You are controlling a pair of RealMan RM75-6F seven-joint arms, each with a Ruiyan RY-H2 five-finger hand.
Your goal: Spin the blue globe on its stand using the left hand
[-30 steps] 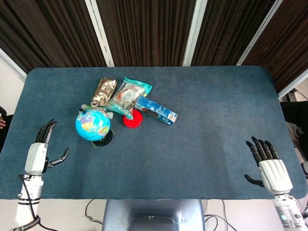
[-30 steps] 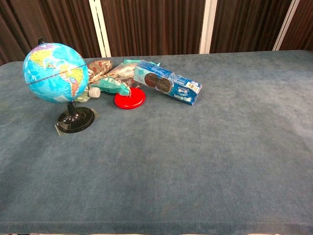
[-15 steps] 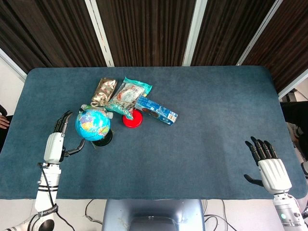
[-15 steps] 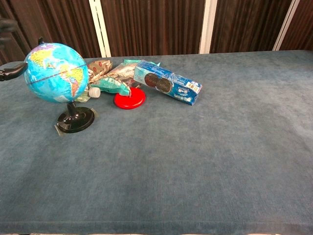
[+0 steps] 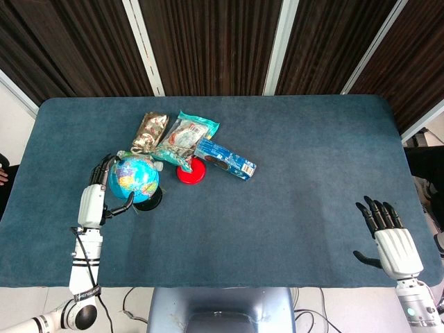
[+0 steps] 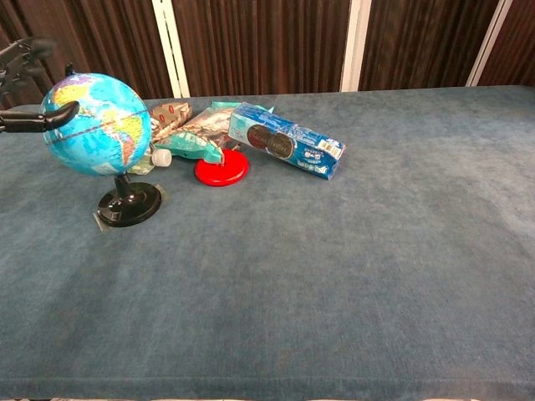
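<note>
The blue globe (image 5: 134,178) stands upright on its black round stand (image 5: 148,199) at the table's left; in the chest view the globe (image 6: 95,123) fills the upper left above its base (image 6: 128,205). My left hand (image 5: 94,198) is right beside the globe's left side, fingers spread around it and thumb reaching under toward it. In the chest view black fingertips (image 6: 46,118) lie against the globe's left edge. My right hand (image 5: 391,243) hovers open near the table's front right corner, holding nothing.
Just behind the globe lie several snack packets (image 5: 182,137), a red disc (image 5: 191,173) and a blue biscuit box (image 5: 225,159). The blue cloth table (image 5: 298,180) stretches to the right, with dark curtains behind it.
My left hand has travelled right and forward from the table's left edge up to the globe's side. The globe and the right hand have kept their places.
</note>
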